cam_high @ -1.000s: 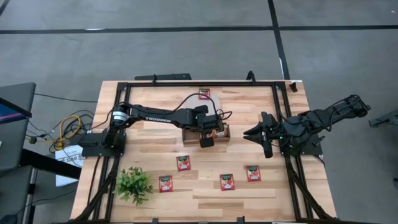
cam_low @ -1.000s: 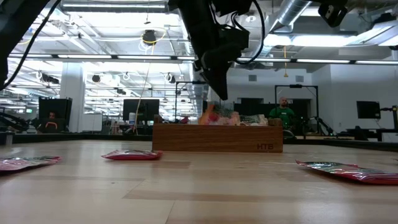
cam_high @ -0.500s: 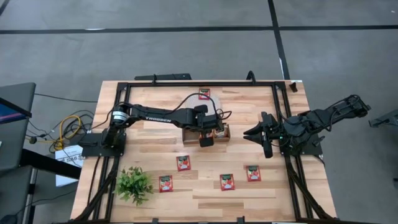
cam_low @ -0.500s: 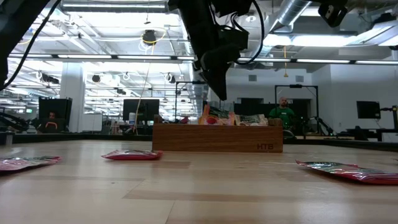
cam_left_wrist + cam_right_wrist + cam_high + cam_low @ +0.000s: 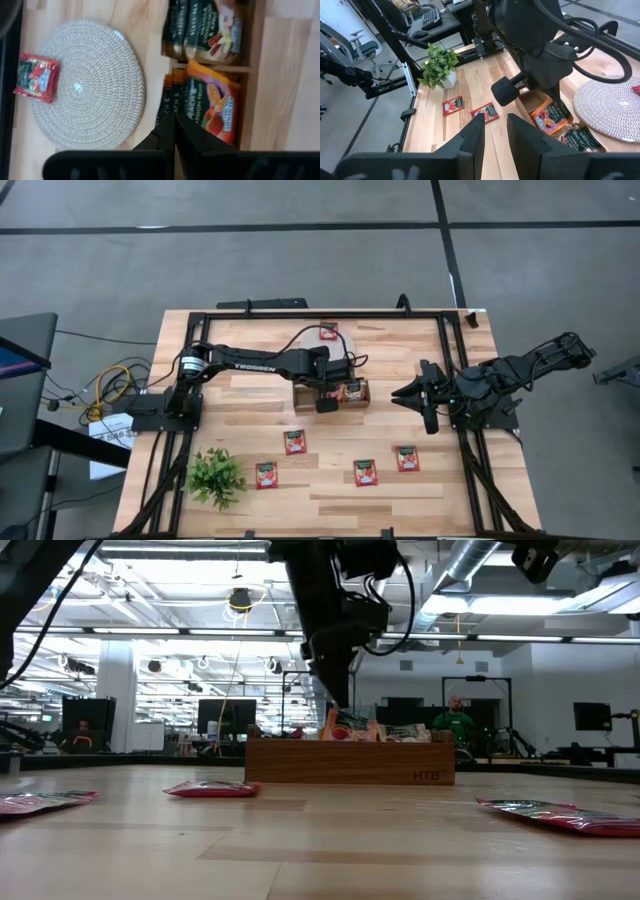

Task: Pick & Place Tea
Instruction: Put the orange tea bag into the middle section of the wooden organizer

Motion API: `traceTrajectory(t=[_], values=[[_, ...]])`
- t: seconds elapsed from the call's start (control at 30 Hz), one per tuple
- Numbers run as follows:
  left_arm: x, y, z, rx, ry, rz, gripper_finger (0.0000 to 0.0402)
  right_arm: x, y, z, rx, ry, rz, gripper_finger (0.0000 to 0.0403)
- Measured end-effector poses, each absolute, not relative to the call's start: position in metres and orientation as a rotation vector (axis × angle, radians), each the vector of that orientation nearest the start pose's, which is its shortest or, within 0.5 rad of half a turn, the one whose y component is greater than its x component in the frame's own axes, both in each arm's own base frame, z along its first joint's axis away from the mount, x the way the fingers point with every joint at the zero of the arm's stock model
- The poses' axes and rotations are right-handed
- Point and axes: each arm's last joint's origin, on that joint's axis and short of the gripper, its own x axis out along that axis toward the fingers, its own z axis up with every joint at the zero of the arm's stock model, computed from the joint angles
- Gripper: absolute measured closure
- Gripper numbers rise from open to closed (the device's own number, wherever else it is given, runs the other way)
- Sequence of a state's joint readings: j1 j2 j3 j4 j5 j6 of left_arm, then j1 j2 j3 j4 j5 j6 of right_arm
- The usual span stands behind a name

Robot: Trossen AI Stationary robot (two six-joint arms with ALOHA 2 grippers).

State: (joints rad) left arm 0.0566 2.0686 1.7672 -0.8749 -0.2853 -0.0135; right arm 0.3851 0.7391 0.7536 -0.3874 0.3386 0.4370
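Closed and empty, the left gripper [image 5: 327,406] hangs over the long brown wooden tray [image 5: 300,397]; the right gripper [image 5: 398,394], half open, holds nothing.

A long wooden tray [image 5: 350,762] stands near the middle of the counter [image 5: 250,390], stamped with letters on its front wall (they look like HTB). Just behind it, toward the far edge, lies a round pale woven mat [image 5: 87,82], flat on the wood. A small green potted plant [image 5: 215,476] sits at the near left corner. Beyond the counter a person in green [image 5: 456,720] stands among desks and monitors.
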Motion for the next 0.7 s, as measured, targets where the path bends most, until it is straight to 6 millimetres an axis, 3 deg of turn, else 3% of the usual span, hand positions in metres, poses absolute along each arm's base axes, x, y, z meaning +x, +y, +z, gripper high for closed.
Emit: traceTrajectory(t=[0.7], values=[[0.4377,0.0322,0.2287,0.078,1.151,0.254,0.0401,0.1499,0.0504,0.3110,0.304,0.344,-0.029,0.0328]])
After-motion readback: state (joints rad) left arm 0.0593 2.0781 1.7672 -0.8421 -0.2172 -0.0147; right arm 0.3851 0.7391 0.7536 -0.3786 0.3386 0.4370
